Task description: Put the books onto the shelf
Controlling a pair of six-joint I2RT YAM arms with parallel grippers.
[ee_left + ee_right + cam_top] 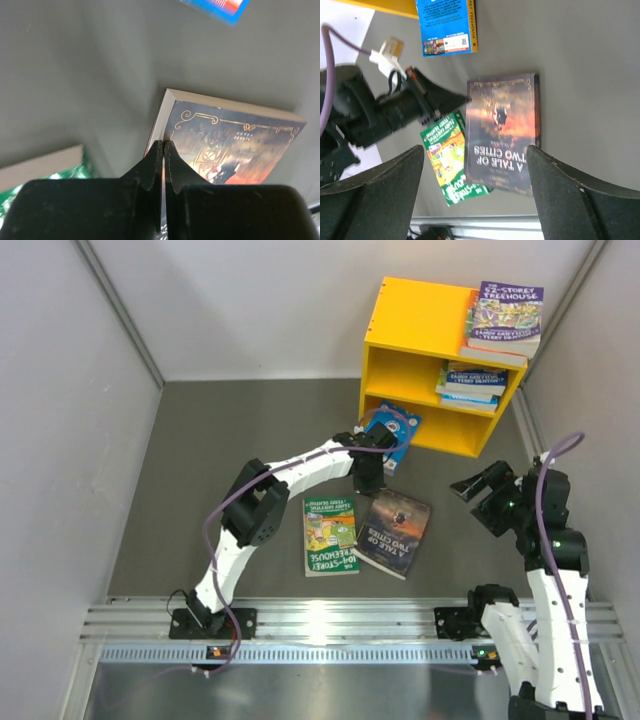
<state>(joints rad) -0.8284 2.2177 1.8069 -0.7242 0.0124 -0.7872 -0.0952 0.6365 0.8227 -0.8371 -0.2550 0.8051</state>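
Black left tool [163, 146] is clenched tight at a corner of the dark book [235, 140]. Right tool [475, 150] gapes wide, holding nothing.

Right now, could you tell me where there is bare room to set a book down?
Bare: the shelf top left of the purple Treehouse stack, the upper compartment left of its book pile, and the table beyond the left arm. Crowded: around the blue book and left gripper.

The yellow shelf [410, 335] stands upright, with a purple Treehouse book [505, 315] flat on top and a small stack [470, 383] inside. A blue book [395, 425] lies just before it. Farther out, a green book [330, 533] and a dark book [395, 530] lie side by side.
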